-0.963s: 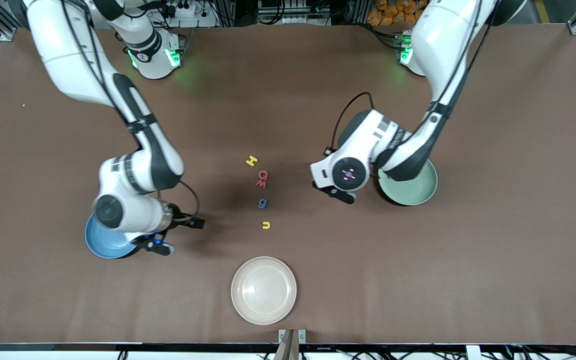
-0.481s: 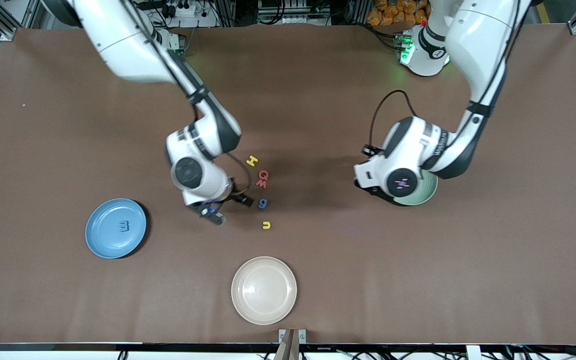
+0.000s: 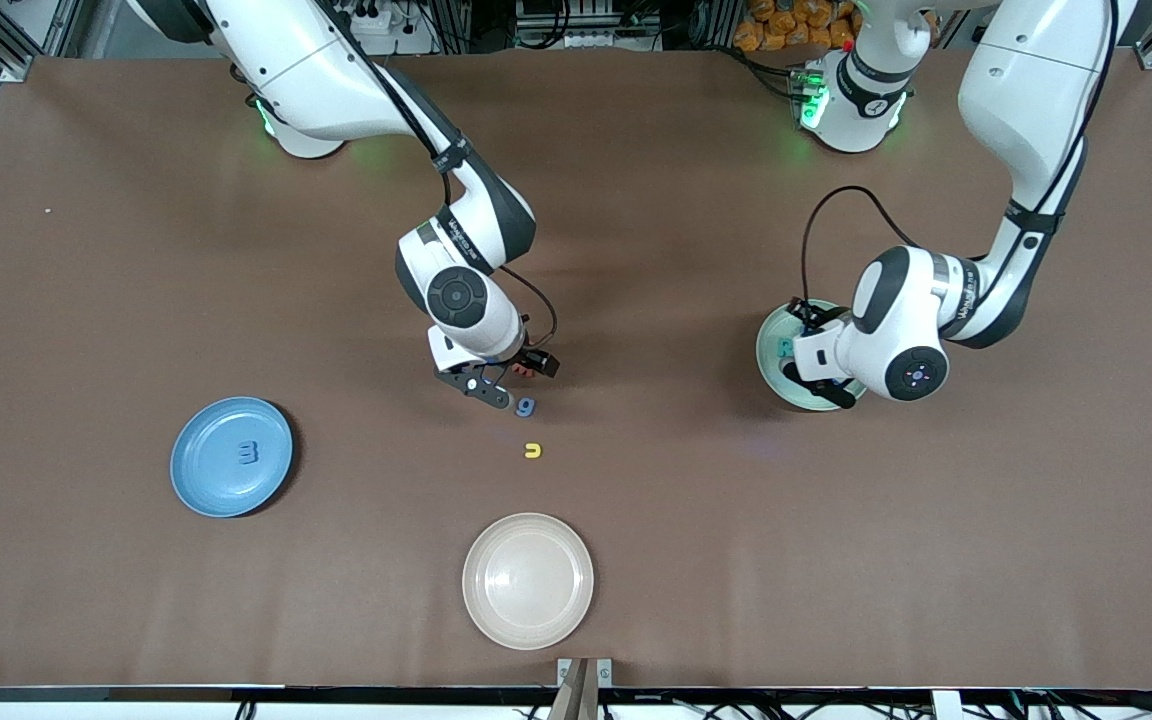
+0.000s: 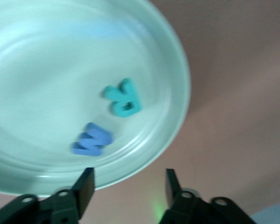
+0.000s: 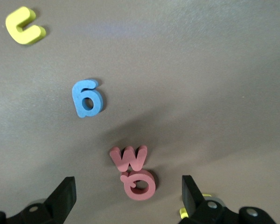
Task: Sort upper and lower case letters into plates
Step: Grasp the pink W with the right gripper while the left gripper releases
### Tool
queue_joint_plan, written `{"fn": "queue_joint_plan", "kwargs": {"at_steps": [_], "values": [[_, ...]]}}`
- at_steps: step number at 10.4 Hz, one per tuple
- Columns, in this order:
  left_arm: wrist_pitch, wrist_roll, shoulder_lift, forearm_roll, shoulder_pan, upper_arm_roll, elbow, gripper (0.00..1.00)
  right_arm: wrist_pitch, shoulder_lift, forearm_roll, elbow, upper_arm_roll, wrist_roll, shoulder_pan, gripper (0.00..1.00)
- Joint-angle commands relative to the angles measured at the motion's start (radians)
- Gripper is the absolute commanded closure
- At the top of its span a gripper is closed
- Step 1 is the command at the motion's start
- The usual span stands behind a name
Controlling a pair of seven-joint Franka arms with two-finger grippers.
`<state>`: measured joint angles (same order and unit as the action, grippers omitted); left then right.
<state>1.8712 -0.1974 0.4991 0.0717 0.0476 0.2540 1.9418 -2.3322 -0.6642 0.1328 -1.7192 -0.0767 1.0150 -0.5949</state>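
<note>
Left end effector (image 4: 128,186) hangs over the mint green plate (image 3: 769,345), fingers parted and empty; a teal R (image 4: 124,97) and a blue letter (image 4: 92,139) lie flat in the dish beneath it. Right end effector (image 5: 128,198) hovers over the middle of the tabletop (image 3: 636,560), fingers spread wide and holding nothing, directly above a red w (image 5: 128,158) and a red Q (image 5: 140,182), which touch each other.

Step in hand, as judged: the left arm's deposit into the mint green plate looks complete, and the right arm is lining up a pick on the red pair.

Next move calls for: a straight descent with one finger on each side of a single letter. Since the two red pieces touch, closing on one may drag the other.

Remaining loose letters: a blue g (image 3: 526,406) and a yellow u (image 3: 533,450), both nearer the front camera, and a yellow H, partly hidden by the right gripper. One blue letter (image 3: 249,453) already sits in the blue plate (image 3: 198,490). A cream plate (image 3: 481,610) lies empty.

Materials: the letters look like thick, matte foam with rounded edges, light and likely to slip. Plates are smooth, shallow and glossy; the tabletop cover is matte brown.
</note>
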Motion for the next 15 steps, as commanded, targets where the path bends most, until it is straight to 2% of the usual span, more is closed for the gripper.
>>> {"fn": "queue_joint_plan", "kwargs": {"at_steps": [1,3,6,8,9,10,11,13,15], "values": [[-0.001,0.215,-0.043,0.023,0.037,0.097,-0.007,0.0,-0.03,-0.015,-0.036,-0.013,0.014,0.008,-0.017,0.0],[-0.003,0.366,-0.019,0.028,0.05,0.192,-0.085,0.0,-0.054,-0.028,-0.03,-0.013,0.012,0.025,-0.013,0.0],[-0.001,0.47,0.058,0.082,0.104,0.197,-0.187,0.0,-0.079,-0.045,-0.03,-0.013,0.014,0.05,-0.017,0.0],[-0.001,0.486,0.062,0.076,0.109,0.195,-0.19,0.0,-0.081,-0.046,-0.03,-0.013,0.014,0.05,-0.02,0.0],[-0.003,0.486,0.062,0.073,0.109,0.194,-0.19,0.0,-0.082,-0.046,-0.03,-0.013,0.014,0.05,-0.022,0.06],[-0.001,0.487,0.067,0.076,0.109,0.195,-0.192,0.0,-0.097,-0.046,-0.03,-0.014,0.014,0.051,-0.023,0.67],[0.002,0.489,0.068,0.083,0.11,0.195,-0.192,0.0,-0.113,-0.048,-0.029,-0.014,0.014,0.068,-0.023,0.98],[0.008,0.513,0.085,0.088,0.121,0.197,-0.21,0.0,-0.114,-0.048,-0.032,-0.016,0.014,0.076,-0.025,1.0],[0.008,0.574,0.131,0.083,0.207,0.195,-0.295,0.0,-0.114,-0.048,-0.032,-0.016,0.014,0.076,-0.025,1.0]]}}
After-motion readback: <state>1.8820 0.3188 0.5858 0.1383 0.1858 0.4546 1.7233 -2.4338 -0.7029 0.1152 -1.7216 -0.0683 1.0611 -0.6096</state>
